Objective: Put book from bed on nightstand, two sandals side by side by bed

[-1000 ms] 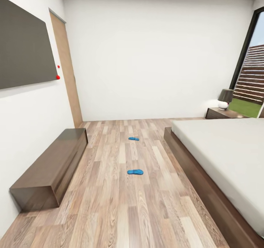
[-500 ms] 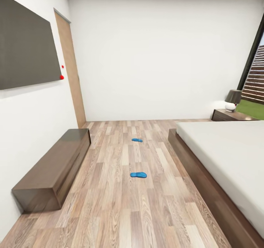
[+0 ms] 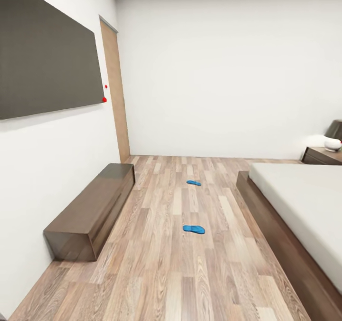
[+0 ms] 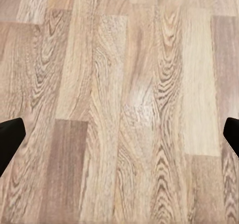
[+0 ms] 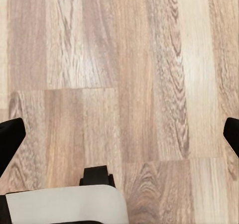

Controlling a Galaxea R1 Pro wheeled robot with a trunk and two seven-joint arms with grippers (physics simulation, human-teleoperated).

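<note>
Two sandals [image 3: 194,229] lie well apart on floor [image 3: 156,273]; bed [image 3: 304,207] beside

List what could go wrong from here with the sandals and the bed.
The two sandals, near and far, lie well apart on the floor, so pairing them likely takes two pickups. They are flat, so open fingers may scrape the planks. The bed frame sits low beside the path; the base might clip it.
</note>
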